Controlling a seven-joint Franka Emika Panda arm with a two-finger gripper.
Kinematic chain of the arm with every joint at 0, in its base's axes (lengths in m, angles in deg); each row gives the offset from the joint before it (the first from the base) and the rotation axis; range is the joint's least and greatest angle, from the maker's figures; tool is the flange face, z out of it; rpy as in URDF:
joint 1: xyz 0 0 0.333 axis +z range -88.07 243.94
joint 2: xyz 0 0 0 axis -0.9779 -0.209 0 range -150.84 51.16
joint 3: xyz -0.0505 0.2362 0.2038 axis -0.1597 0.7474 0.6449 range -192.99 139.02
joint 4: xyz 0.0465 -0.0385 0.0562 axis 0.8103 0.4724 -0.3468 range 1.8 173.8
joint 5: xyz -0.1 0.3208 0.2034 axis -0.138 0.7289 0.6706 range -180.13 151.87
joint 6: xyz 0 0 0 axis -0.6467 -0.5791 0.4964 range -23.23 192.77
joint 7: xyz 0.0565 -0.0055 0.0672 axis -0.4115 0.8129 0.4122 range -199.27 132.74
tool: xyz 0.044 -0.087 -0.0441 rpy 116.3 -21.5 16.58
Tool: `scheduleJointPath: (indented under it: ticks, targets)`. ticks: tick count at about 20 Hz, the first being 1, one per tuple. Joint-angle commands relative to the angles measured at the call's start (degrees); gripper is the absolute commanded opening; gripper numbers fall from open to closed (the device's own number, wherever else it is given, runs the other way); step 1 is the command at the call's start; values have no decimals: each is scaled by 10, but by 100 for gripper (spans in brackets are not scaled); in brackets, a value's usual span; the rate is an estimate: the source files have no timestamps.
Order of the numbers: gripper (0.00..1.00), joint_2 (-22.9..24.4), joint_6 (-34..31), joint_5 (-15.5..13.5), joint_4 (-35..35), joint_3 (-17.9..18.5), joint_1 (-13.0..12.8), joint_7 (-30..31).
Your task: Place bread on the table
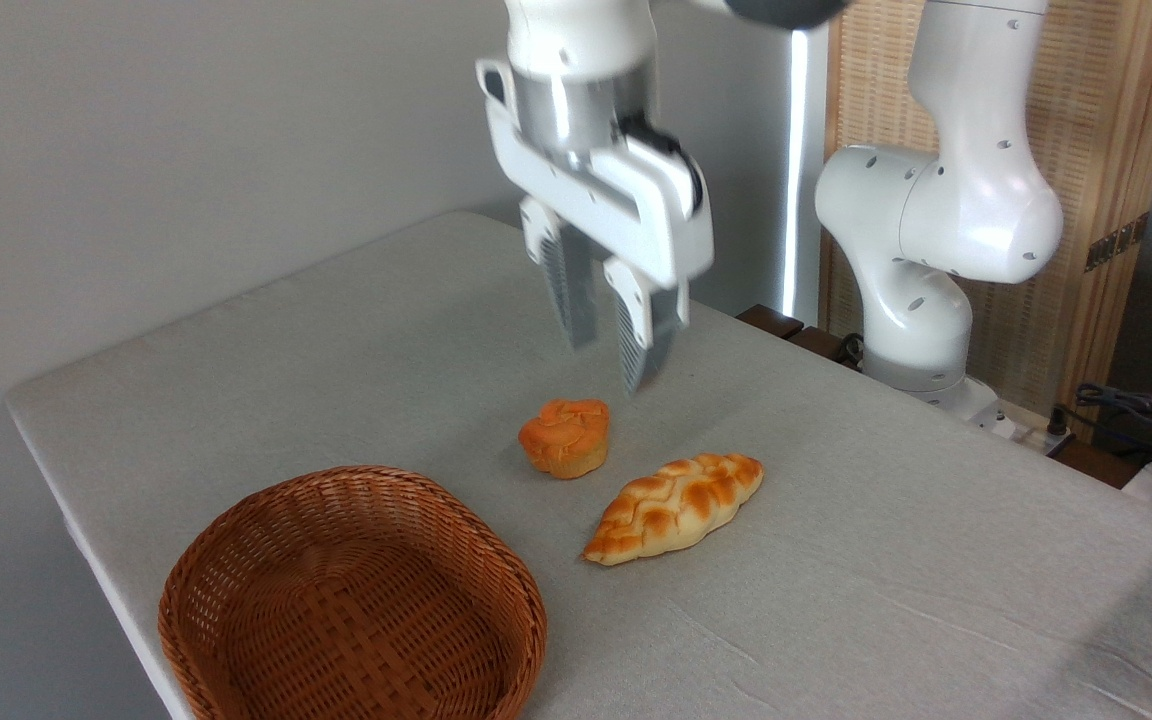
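The long braided golden-cream bread lies on the grey cloth table, the white gripper hovering at eleven o'clock, jaws widely parted, empty.

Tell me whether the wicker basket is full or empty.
Empty. The basket shows only bare woven bottom; the bread and the muffin both lie outside it on the table.

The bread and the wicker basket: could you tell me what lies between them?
Nothing: the camera view shows only bare table cloth between the bread and the basket.
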Motion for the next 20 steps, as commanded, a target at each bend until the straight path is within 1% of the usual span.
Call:
scheduleJointPath:
  ticks: [1, 2, 3, 5, 7, 9, 12, 17, 20]
  targets:
    - [100, -52, -33, -18, -120, -28, 5, 73]
    - [100, -59, -33, -19, -134, -29, 5, 78]
    - [100, -72, -34, -23, -161, -38, 5, 94]
    - [100, -104, -36, -27, -206, -54, 5, 136]
    - [100, -117, -37, -23, -212, -62, 4, 154]
    - [100, -120, -39, -10, -212, -72, 3, 151]
    - [100, -129, -42, 9, -212, -71, -2, 149]
    - [100, -133, -44, 10, -210, -65, -2, 146]
    - [100, -141, -52, 11, -211, -63, -9, 145]
